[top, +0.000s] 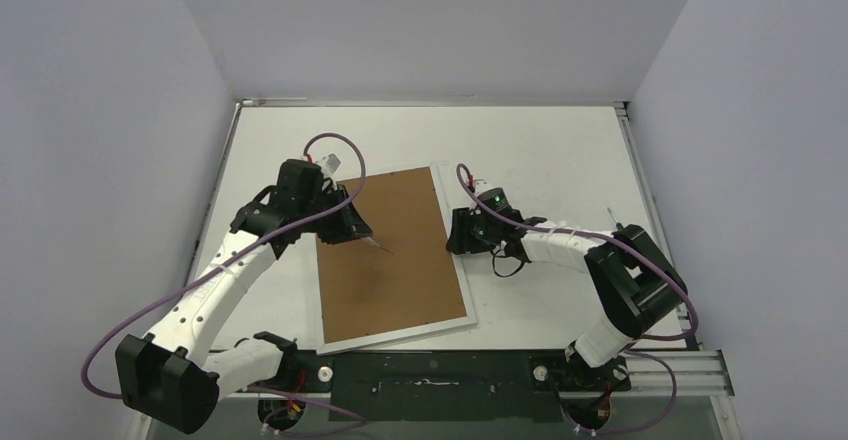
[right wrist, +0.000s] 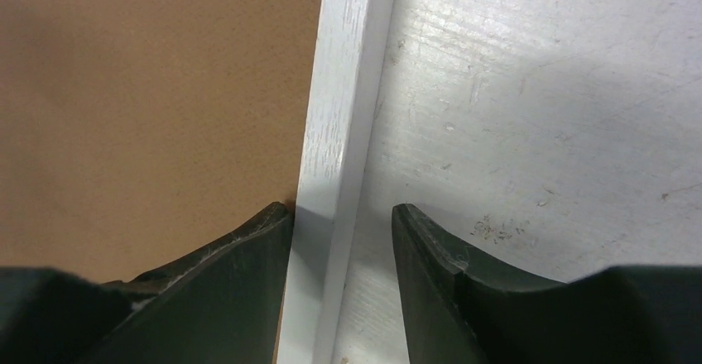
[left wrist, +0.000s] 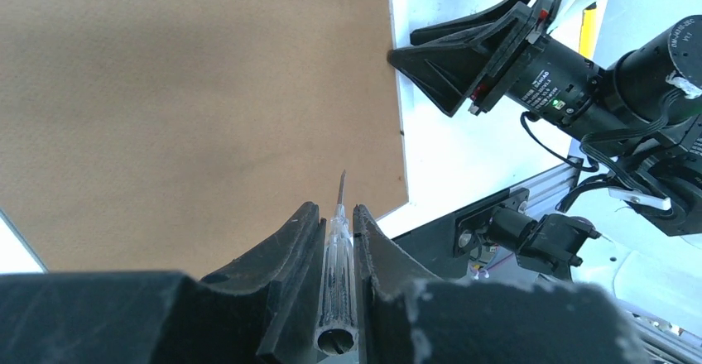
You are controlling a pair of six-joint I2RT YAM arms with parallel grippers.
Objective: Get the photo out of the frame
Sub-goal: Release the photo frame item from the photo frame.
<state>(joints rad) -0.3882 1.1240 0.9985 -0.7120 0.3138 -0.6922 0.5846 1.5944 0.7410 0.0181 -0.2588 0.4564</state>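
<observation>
Step 1, opening back [top: 390, 260]. I see frame [top: 400, 332] face down; photo hidden (under back, I judge). Left gripper [left wrist: 335, 215] clenched on screwdriver [left wrist: 337, 273], right gripper [right wrist: 341, 215] loose astride border [right wrist: 335, 132]. Next: tip under back's edge.

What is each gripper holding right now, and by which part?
The left gripper is shut on a small clear-handled screwdriver, gripped by its handle. The right gripper straddles the edge of the white-bordered picture frame, jaws apart, holding nothing.
</observation>
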